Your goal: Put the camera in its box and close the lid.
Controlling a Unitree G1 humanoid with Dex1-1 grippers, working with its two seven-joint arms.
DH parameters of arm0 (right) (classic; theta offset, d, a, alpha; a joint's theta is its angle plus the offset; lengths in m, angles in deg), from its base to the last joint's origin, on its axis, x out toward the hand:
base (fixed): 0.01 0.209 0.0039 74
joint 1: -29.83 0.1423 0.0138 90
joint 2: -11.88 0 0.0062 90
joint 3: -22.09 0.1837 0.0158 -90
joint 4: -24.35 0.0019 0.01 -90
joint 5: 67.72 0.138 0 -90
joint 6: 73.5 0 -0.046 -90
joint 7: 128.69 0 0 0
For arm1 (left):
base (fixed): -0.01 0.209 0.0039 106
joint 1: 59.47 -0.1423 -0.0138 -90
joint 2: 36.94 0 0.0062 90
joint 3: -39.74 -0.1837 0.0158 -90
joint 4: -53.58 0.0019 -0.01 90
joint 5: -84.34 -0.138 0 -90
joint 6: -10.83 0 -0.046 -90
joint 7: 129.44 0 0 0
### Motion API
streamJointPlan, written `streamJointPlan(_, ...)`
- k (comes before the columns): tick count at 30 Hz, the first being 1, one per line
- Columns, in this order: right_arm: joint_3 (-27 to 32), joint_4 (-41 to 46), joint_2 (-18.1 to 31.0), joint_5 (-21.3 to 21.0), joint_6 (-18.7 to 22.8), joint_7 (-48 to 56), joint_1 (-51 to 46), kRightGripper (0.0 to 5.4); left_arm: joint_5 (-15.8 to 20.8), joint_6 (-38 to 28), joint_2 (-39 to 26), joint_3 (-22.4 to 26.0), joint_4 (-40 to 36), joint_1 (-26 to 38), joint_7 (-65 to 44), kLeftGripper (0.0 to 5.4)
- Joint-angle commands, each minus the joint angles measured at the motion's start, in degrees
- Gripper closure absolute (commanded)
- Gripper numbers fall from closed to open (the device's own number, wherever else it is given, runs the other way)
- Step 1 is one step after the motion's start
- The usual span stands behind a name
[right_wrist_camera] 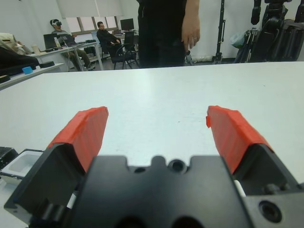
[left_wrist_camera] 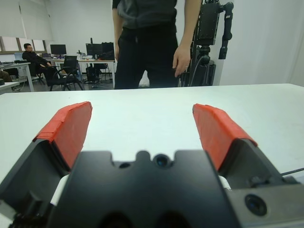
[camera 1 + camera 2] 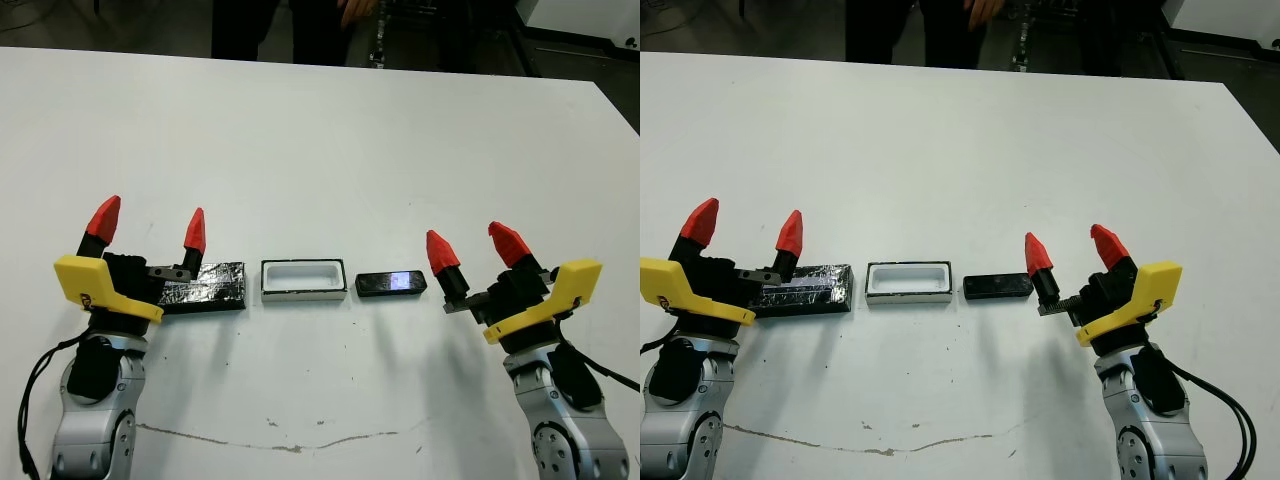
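Three things lie in a row near the table's front. The box (image 3: 303,279), a white-lined tray with a black edge, sits in the middle with nothing in it. Right of it lies the camera (image 3: 391,283), a glossy black bar with a bluish patch. Left of the box rests the lid (image 3: 205,287), a crinkly black slab, partly hidden by my left gripper (image 3: 148,225). That gripper is open and hovers over the lid's left end. My right gripper (image 3: 470,243) is open too, just right of the camera, holding nothing. A corner of the box (image 1: 16,166) shows in the right wrist view.
A thin crack-like mark (image 3: 270,440) runs across the white table (image 3: 320,130) near the front edge. A person (image 2: 152,42) in dark clothes stands beyond the far edge, with seated people and equipment stands farther back.
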Motion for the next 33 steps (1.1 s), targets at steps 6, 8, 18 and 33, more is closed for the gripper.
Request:
streamJointPlan(6, -0.1, -0.2, 0.8, -0.8, 0.0, 0.2, -0.3, 0.00, 0.2, 0.8, -0.2, -0.1, -0.2, -0.5, -0.1, 0.01)
streamJointPlan(8, -0.1, -0.4, 1.0, -0.9, -0.2, 0.4, -0.3, 0.00, 0.1, 0.5, -0.2, -0.1, 0.0, -0.4, -0.2, 0.01)
streamJointPlan(18, 3.6, -5.9, 14.9, -0.6, -0.5, 13.7, 9.2, 0.00, 0.1, 0.6, 0.1, -0.3, -0.1, -0.5, 0.1, 0.01)
streamJointPlan(33, -9.4, -36.5, 33.1, -7.6, -6.8, 54.1, 44.6, 0.00, -0.3, 0.6, 0.4, -0.5, -0.4, -0.9, 0.7, 0.01)
